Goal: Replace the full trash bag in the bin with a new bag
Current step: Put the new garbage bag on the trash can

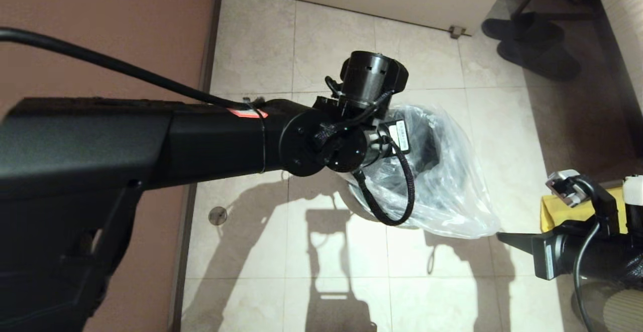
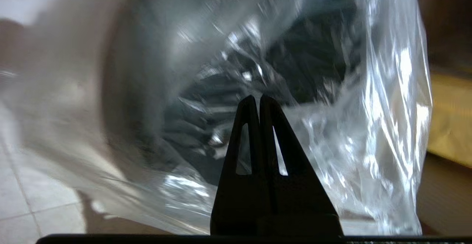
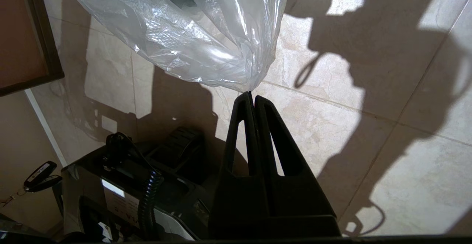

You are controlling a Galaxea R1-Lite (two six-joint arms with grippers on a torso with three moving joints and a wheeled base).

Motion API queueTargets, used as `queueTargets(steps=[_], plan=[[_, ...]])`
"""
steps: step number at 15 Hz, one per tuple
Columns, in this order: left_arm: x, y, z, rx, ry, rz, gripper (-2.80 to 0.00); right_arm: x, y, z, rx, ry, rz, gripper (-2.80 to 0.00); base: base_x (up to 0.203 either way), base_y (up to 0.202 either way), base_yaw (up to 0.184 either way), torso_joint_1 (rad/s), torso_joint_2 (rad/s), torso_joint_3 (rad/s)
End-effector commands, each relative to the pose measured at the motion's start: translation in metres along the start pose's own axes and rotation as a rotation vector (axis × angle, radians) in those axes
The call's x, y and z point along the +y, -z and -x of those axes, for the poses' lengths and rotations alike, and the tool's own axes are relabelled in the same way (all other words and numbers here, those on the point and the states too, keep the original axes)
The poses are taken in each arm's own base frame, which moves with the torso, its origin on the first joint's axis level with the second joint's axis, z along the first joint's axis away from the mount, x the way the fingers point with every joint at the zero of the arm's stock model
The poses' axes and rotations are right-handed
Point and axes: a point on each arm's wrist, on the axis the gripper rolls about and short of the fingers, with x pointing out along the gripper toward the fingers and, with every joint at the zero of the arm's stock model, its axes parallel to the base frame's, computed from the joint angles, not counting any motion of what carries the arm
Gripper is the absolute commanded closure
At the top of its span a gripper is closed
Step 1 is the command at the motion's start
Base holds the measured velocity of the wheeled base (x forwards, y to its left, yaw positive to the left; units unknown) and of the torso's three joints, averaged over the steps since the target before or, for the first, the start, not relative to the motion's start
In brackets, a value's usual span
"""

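New bag (image 1: pixel 452 191) is draped over the bin (image 1: pixel 427 146) on the tiled floor (image 1: pixel 311 251), out in front of the robot and a bit to its right. Only a dark slice of the bin interior shows through the plastic in the head view; the rim is mostly hidden by the left wrist and the film.

Left gripper (image 2: pixel 259 98): fingers pressed together, nothing visibly between them. It points down into the bag mouth, with the dark bin interior (image 2: pixel 313 63) straight ahead of the tips and plastic around them. Looks like it is inside the opening, pushing film down rather than holding it.

Right gripper (image 3: pixel 251 95): fingers together, tips right at the loose lower corner of the bag (image 3: pixel 243 83). Can't confirm whether film is pinched or just touching. In the head view this gripper (image 1: pixel 502 235) sits low on the robot's right, just beside the bag's hanging corner, with a yellow bag (image 1: pixel 577 211) behind it.

Key relation: slack plastic hangs off the bin's right side, toward the right arm, so that arm is nearer for pulling the excess over the rim. The left is centred over the opening, better for seating the bag downward.

Risk, my read: thin film could slip off or tear.
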Motion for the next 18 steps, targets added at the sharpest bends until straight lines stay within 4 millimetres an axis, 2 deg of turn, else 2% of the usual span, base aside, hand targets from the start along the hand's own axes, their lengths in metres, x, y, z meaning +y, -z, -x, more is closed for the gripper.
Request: queueTargets(steps=[1,5,9,10,14,18], plan=[[-0.008,0.015,-0.012,0.049,0.023,-0.015,0.0,0.0,-0.001,-0.001,-0.004,-0.002,0.001,0.0,0.0,0.0,0.0,0.0,0.0,0.0],[-0.014,0.033,-0.012,0.179,0.068,-0.003,0.0,0.001,-0.006,0.001,-0.022,-0.005,0.007,0.0,0.0,0.0,0.0,0.0,0.0,0.0],[-0.015,0.043,-0.018,0.214,0.062,-0.004,0.0,0.001,-0.006,0.001,-0.024,-0.005,0.007,0.0,0.0,0.0,0.0,0.0,0.0,0.0],[-0.016,0.046,-0.02,0.222,0.062,-0.008,0.0,0.001,-0.006,0.001,-0.026,-0.005,0.008,-2.8,0.0,0.0,0.0,0.0,0.0,0.0],[-0.019,0.043,-0.009,0.22,0.073,0.012,0.0,0.003,-0.01,0.009,-0.055,-0.009,0.013,-2.8,0.0,0.0,0.0,0.0,0.0,0.0],[-0.026,0.058,0.008,0.29,0.068,0.012,0.0,0.005,-0.013,0.014,-0.079,-0.01,0.013,-2.8,0.0,0.0,0.0,0.0,0.0,0.0]])
